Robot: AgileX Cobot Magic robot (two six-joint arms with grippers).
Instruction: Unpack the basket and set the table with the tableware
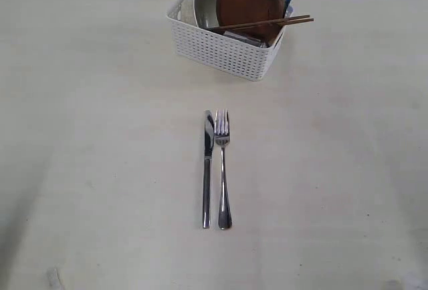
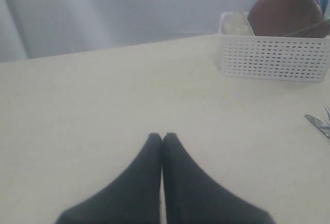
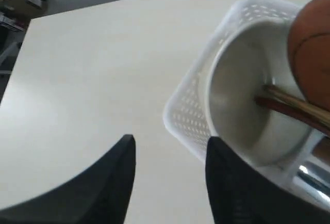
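- Knife (image 1: 207,170) and fork (image 1: 223,170) side by side mid-surface (image 1: 100,136), well apart from basket (image 1: 224,53).
- Bowl (image 1: 204,6), plate (image 1: 244,9), chopsticks (image 1: 267,23) inside basket.
- Left hand (image 2: 162,137) pressed together, empty.
- Right hand (image 3: 170,146) partly open, empty, by basket rim.

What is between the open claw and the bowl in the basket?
Nothing visible blocks it. The right gripper hangs open right by the bowl, with only the basket wall close around the bowl's rim. The chopsticks and brown plate lie past the bowl, farther from the gripper.
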